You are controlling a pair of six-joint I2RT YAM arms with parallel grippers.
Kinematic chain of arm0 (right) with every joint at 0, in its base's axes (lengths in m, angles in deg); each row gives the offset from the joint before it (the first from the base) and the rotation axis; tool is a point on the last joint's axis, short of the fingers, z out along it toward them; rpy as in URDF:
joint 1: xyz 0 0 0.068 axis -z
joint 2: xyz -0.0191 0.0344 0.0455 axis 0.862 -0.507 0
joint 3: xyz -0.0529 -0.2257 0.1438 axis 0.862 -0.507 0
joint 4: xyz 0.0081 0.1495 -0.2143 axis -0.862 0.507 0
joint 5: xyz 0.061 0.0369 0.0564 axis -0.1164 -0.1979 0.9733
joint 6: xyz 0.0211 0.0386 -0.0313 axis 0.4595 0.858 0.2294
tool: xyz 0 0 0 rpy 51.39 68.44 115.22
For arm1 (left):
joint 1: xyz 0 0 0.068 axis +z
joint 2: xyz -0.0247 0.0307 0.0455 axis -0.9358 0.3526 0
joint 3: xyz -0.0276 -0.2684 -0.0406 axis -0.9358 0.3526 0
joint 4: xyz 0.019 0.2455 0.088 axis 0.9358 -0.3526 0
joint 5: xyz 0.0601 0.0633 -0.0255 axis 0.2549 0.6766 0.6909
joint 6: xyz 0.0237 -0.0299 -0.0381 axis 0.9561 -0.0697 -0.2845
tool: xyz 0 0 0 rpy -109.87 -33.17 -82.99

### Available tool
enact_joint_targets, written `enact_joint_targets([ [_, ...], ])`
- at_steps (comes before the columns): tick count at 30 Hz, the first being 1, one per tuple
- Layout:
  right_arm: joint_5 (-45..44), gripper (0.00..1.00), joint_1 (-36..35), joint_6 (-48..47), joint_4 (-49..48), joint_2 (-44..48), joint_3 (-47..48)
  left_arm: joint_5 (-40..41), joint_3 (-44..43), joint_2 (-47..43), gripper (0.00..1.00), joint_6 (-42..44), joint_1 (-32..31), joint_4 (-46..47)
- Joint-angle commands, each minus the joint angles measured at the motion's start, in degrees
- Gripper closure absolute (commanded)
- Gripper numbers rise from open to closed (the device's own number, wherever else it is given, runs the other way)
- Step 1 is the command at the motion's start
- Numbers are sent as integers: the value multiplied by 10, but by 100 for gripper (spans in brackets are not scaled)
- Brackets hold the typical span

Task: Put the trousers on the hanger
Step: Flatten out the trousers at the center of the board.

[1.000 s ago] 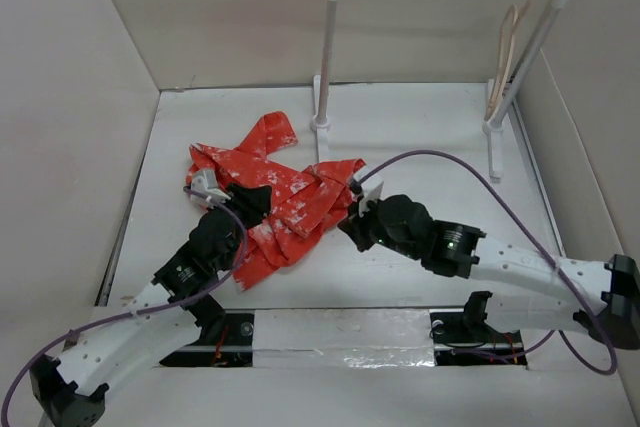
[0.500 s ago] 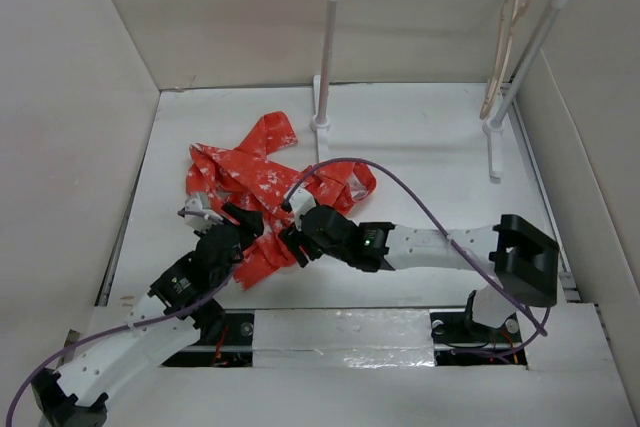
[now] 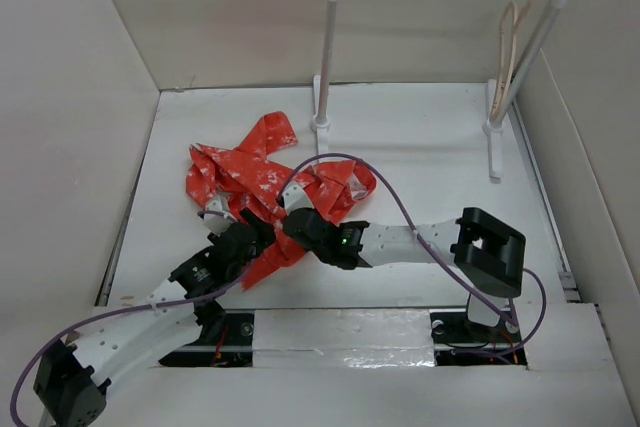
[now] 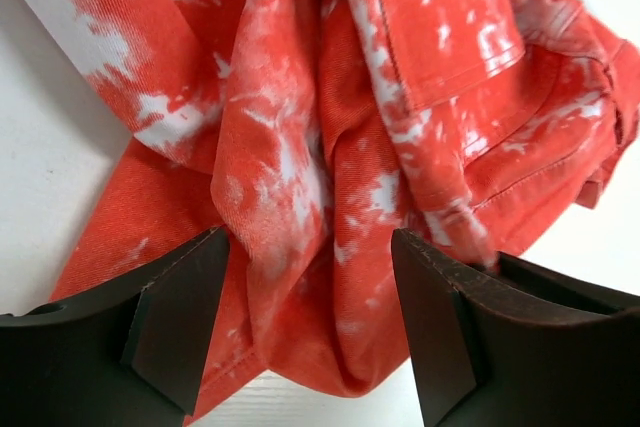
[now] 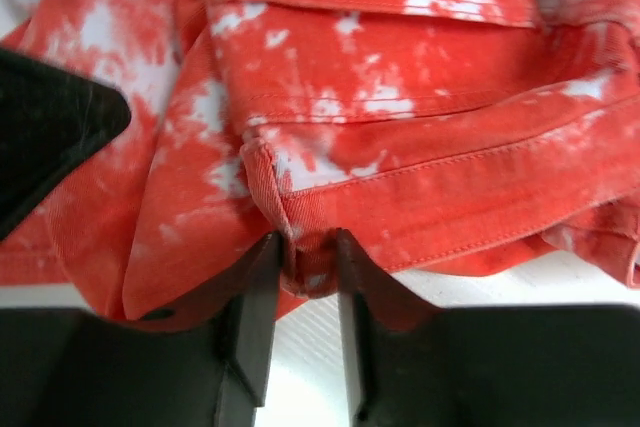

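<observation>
The trousers (image 3: 262, 175) lay crumpled on the white table (image 3: 430, 137), toward 10 o'clock from its middle in the top view, with one leg end reaching out at 12 o'clock of the heap toward the foot of the white rack (image 3: 327, 47). The hanger (image 3: 510, 47) hung from the rack's metal rail at the far 2 o'clock corner, well apart from the cloth.

Both arms met at the heap's 6 o'clock edge. The left gripper (image 3: 255, 234) came in from 7 o'clock and the right gripper (image 3: 290, 230) reached across from 3 o'clock, the two just beside each other. A purple cable (image 3: 330, 159) arched over the cloth from the right arm.

In the left wrist view the left gripper (image 4: 310, 337) stood with its jaws spread wide, one dark finger (image 4: 175, 322) at 8 o'clock and the other at 4 o'clock. A bunched fold of the trousers (image 4: 330, 147) sat between them, touching both inner faces but not squeezed.

In the right wrist view the right gripper (image 5: 303, 282) had its jaws nearly pressed together, pinching a stitched hem fold of the trousers (image 5: 400, 97) at the tips. The rest of the cloth spread away toward 12 o'clock, and a bare strip of table showed at 5 o'clock. A dark corner of the other gripper showed at 9 o'clock
</observation>
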Motion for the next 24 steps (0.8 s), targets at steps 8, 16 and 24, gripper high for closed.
enact_joint_targets([
  [8,-109,100,6,19,4,90,5,-4,40,74,46,12,7,143],
  [16,-174,100,6,27,104,259,15,5,-4,136,100,66,20,204],
  [24,-222,100,-1,7,232,414,141,-20,-63,-61,100,140,20,100],
])
